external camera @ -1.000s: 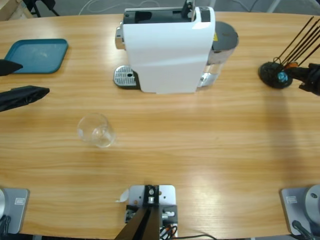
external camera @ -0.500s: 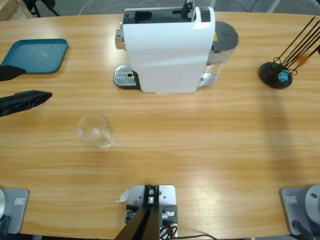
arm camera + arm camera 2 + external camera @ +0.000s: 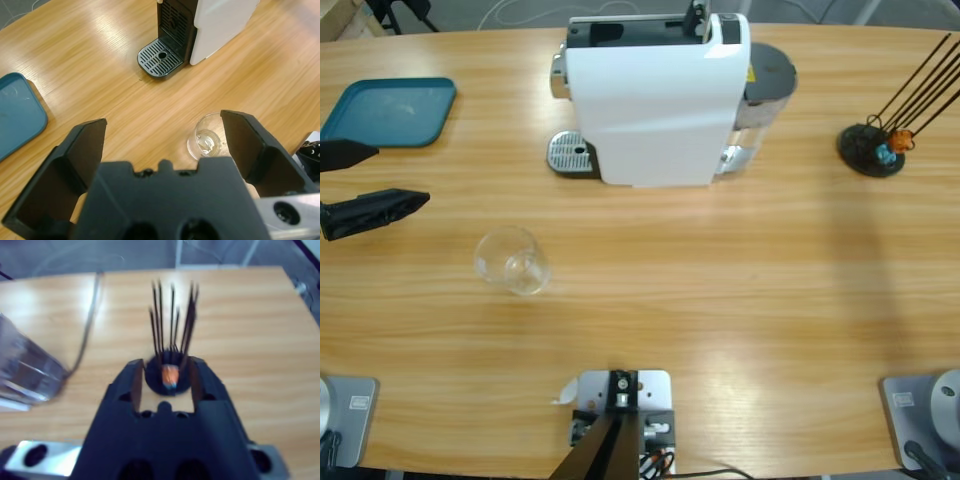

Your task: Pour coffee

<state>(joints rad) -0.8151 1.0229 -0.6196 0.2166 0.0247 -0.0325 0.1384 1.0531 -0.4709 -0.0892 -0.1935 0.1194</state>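
Evidently the approach is in hand: the left gripper [image 3: 370, 183], jaws spread wide and empty, points at the glass [image 3: 513, 260] (no coffee visible), which stands on the table [image 3: 740, 300] short of the coffee machine [image 3: 655, 100]. Next it must close in and straddle the glass; the right gripper [image 3: 164, 385], jaws partly open and empty, faces a stick holder [image 3: 169, 372].

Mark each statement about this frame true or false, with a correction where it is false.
1. The glass stands on the drip tray. False: it stands on the bare table, apart from the coffee machine.
2. The left hand is open and holds nothing. True.
3. The teal tray lies near the table's left end. True.
4. The right hand grips the glass. False: it points at the black stand of thin rods, nothing between its jaws.
5. The glass lies tipped over. False: it is upright.
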